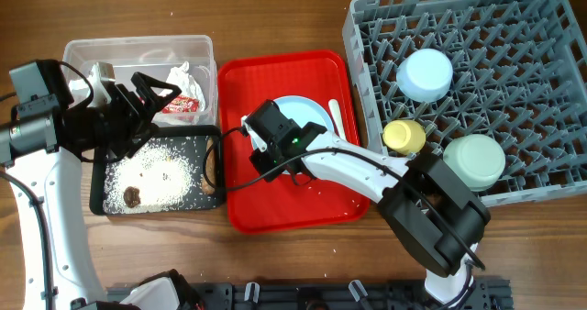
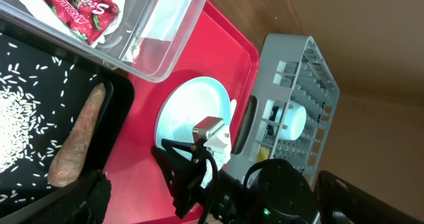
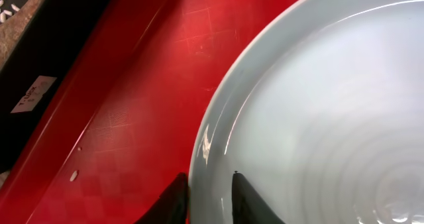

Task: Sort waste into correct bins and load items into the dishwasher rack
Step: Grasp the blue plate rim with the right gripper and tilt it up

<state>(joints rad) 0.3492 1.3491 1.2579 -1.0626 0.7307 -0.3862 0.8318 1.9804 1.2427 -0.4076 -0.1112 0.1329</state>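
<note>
While the light blue plate [image 1: 310, 111] lies flat on the red tray [image 1: 275, 209], the right hand [image 3: 209, 199] is at the plate's rim on the side nearest the black tray [image 1: 99, 198]. Its fingers [image 3: 173, 201] stand one outside and one inside the rim; whether they press it, one cannot tell. The white spoon [image 1: 336, 117] lies just beside the plate. The left hand [image 1: 156, 99] hovers, fingers apart and empty, over the border of the clear tub [image 1: 138, 49] and the black tray.
</note>
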